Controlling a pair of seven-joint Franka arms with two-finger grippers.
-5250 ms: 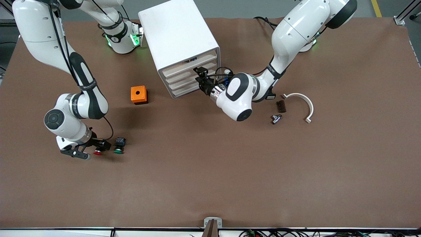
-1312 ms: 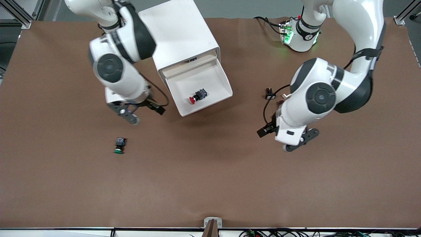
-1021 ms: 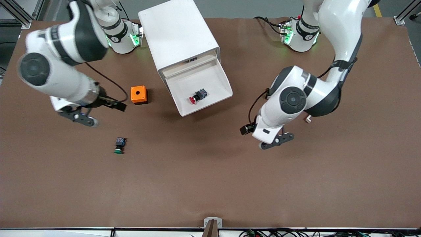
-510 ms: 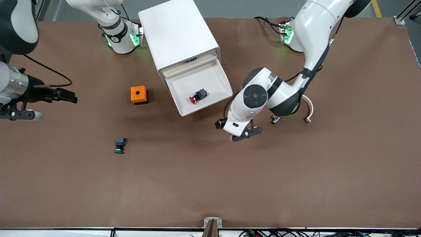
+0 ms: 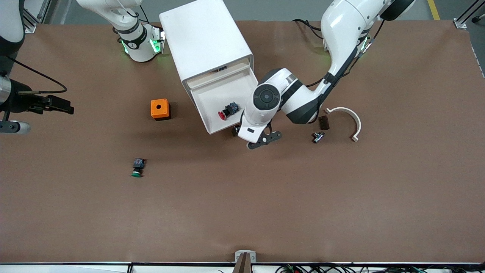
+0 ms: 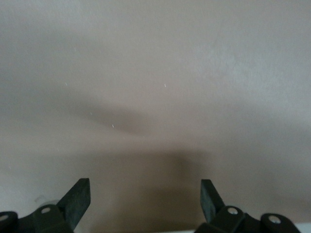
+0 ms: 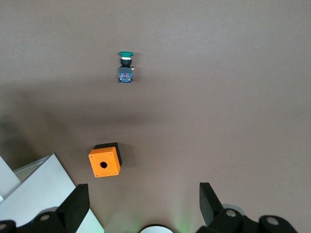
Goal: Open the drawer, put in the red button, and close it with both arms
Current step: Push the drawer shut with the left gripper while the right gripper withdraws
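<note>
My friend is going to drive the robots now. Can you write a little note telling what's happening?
Left gripper: jaws open, empty, well above the table at the front edge of the pulled-out white plastic drawer.
Right gripper: jaws open, empty, up high at the right arm's end of the table; that arm waits.
The small red-capped push button lies inside the open drawer of the white boxy cabinet.
The green-capped button and the orange box sit on the table, not part of the job.
Done: drawer opened, red button in.
Left: push the drawer shut.
</note>
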